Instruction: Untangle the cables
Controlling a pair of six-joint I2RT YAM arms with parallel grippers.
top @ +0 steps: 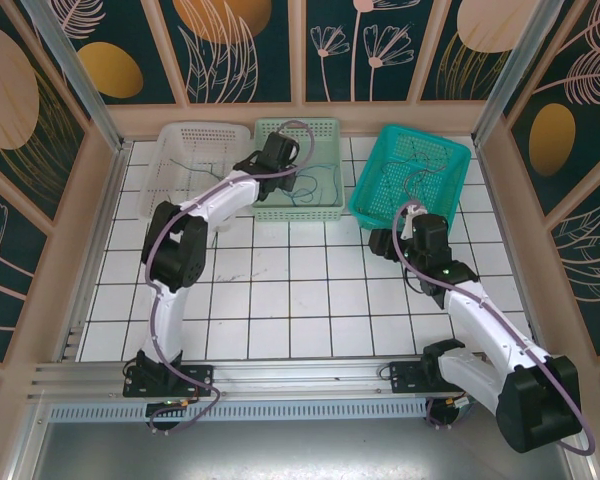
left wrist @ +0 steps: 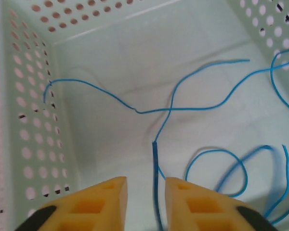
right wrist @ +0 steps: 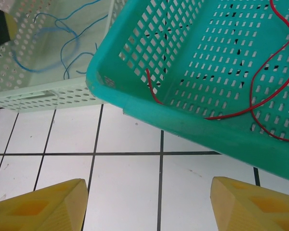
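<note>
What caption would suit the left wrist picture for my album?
Left gripper, jaws slightly apart, hovers over loose blue cables in the mint-green basket, one strand between its fingers.

Blue cables (left wrist: 155, 154) lie on a pale mint basket (left wrist: 106, 67) dotted with round holes, ahead of the left arm's yellow jaws. Ahead of the right arm's yellow jaws, red cables (right wrist: 251, 109) cross a teal basket (right wrist: 135, 103) (slotted all over), which sits on the white counter (right wrist: 125, 192) gridded in dark lines.
</note>
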